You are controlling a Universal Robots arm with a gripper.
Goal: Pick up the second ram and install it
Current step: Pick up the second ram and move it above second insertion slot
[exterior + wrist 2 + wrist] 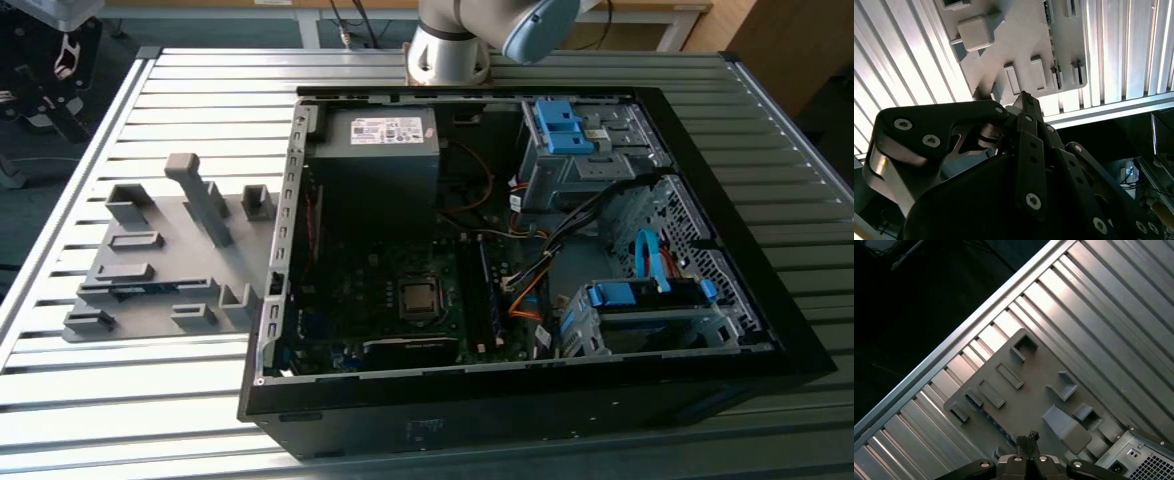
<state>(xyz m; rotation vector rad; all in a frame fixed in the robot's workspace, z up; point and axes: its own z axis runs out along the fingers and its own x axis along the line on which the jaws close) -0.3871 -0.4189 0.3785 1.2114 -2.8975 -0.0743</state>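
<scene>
the long, thin, blue-green memory stick (134, 291) is seen lying in its slot near the front edge of the grey plastic holder tray (167, 265), well apart from the open black computer case (747, 330). in the first wrist view it is made out as a thin dark strip (994, 422) set on edge along the tray (1029, 390). it is probably kept that way so that its flat faces can be pinched from above. the stick is not yet lifted, and nothing is carried.

the gripper (1024, 97) is hung over the tray, pointed down at it, as is shown in both wrist views. the fingers (1029, 125) are drawn narrow, tips together or very nearly so, with nothing caught between them. in the first wrist view the gripper's tips (1027, 437) are placed just beside the near end of the stick, above it and not judged to be touching.

the case is laid on its side on the slatted aluminium table (174, 90) with its panel off, so that the green motherboard (387, 270) faces upward, presumably so that a stick can be pressed straight down into it. the grey power supply (380, 140) is seated at the case's far end. whether a slot is already filled cannot be told.
</scene>
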